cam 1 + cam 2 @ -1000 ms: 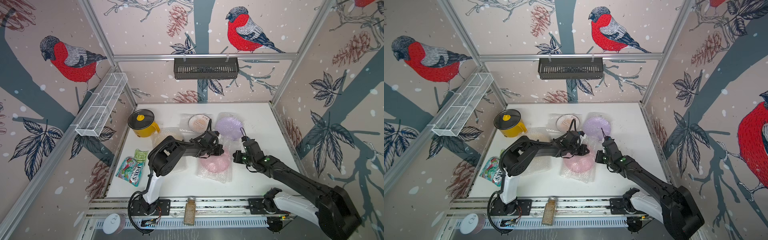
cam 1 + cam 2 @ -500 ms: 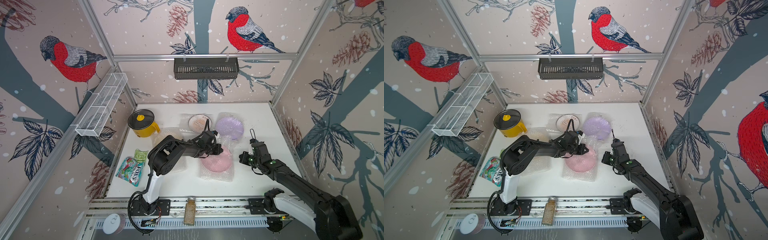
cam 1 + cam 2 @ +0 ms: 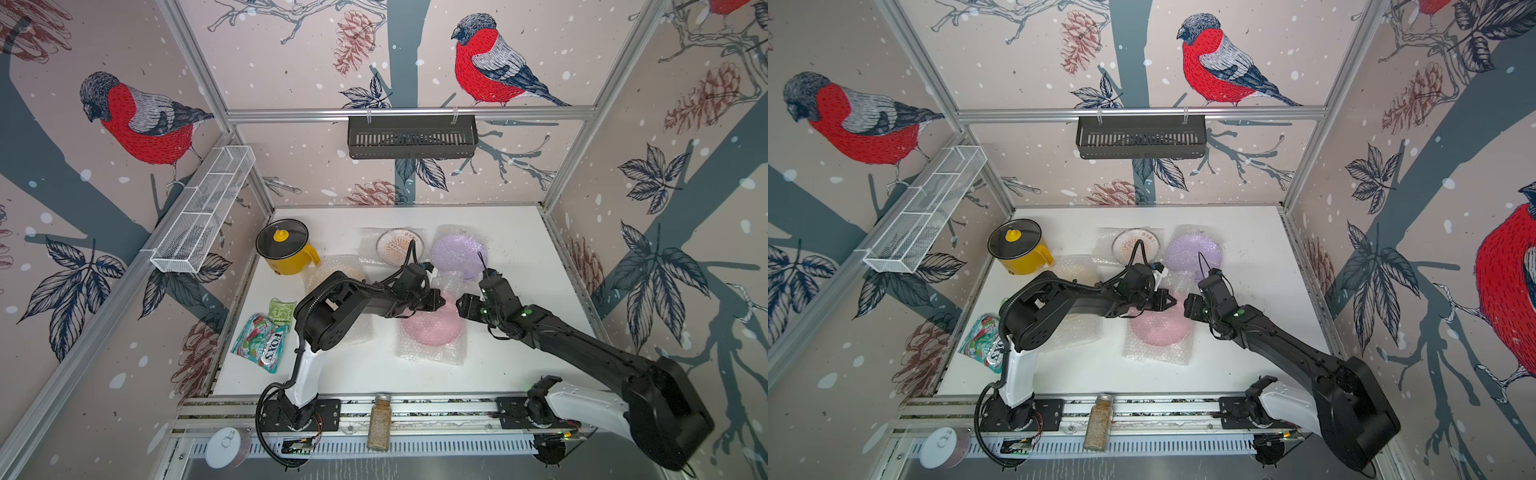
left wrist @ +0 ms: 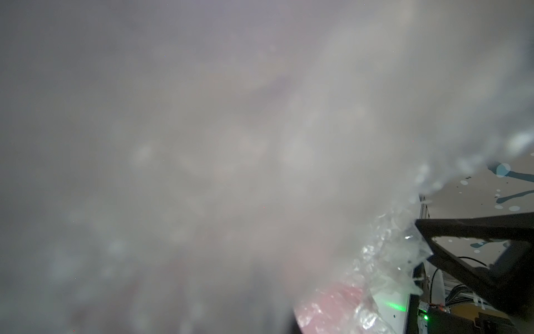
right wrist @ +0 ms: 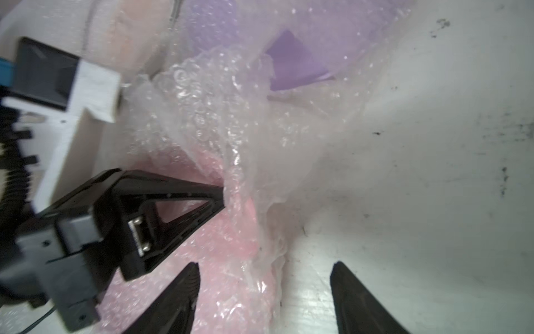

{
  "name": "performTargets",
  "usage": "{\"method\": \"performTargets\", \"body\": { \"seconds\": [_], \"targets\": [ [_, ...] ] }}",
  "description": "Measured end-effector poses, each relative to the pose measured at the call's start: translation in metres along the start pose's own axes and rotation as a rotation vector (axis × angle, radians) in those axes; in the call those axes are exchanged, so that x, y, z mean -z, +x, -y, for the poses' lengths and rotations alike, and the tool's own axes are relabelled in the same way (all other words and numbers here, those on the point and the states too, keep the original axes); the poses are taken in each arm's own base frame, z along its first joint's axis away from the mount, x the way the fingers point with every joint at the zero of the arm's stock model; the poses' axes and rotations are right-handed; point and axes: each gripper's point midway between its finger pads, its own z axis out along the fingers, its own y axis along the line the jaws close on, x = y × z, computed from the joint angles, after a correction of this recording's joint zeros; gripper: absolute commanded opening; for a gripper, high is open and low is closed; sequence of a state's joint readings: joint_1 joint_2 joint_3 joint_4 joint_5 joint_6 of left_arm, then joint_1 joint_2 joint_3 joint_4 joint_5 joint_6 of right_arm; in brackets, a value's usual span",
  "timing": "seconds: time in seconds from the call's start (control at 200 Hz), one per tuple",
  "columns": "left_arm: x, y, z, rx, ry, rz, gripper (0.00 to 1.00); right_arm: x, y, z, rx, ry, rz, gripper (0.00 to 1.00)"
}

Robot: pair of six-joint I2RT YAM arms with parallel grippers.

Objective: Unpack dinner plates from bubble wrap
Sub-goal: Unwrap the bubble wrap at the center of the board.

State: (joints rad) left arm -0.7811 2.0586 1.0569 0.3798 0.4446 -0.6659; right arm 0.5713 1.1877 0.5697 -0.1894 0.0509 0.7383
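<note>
The fingers [image 5: 173, 185] of the left gripper [image 3: 437, 300] are pressed together on a raised fold of the bubble wrap [image 5: 208, 121], at the centre of the frame in both top views. The fingers [image 5: 185, 289] of the right gripper [image 5: 264, 267] are spread and grip nothing. The loose edge of the same sheet lies between them.

**Location of the work piece.** The pink plate [image 3: 430, 328] lies flat on the counter [image 3: 511, 249], just below frame centre in a top view. It rests on the lower layer of its sheet, and the cover layer is gathered up at the plate's upper edge. The lilac plate [image 3: 457, 253] sits wrapped just above it, and the two sheets appear to overlap at the lifted fold.

**Step in hand (judged).** Peel the cover layer clear of the pink plate.

**Recommended practice:**
1. Keep the left pinch firm, because thin film slips easily.
2. Close the right fingers on the free edge only. Do not catch the plate rim.
3. Draw the two holds apart, low and slowly, so that the plate stays flat on the counter.
4. Pull towards the lower part of the frame, away from the lilac plate, so that its sheet is not dragged along.

**Caution.** Blurred wrap fills nearly all of the left wrist view. Check progress in the top views and the right wrist view instead.
</note>
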Motion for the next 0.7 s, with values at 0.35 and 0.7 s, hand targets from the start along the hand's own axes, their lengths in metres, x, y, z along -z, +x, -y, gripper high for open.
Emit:
{"method": "performTargets", "body": {
  "seconds": [0.35,0.7],
  "targets": [
    [0.0,0.001,0.002,0.008,0.002,0.0,0.0,-0.021,0.008,0.009,-0.032,0.102,-0.017,0.46],
    [0.0,0.0,0.002,0.012,0.004,0.003,0.0,-0.025,0.014,0.002,-0.02,0.087,-0.032,0.11]
  ]
}}
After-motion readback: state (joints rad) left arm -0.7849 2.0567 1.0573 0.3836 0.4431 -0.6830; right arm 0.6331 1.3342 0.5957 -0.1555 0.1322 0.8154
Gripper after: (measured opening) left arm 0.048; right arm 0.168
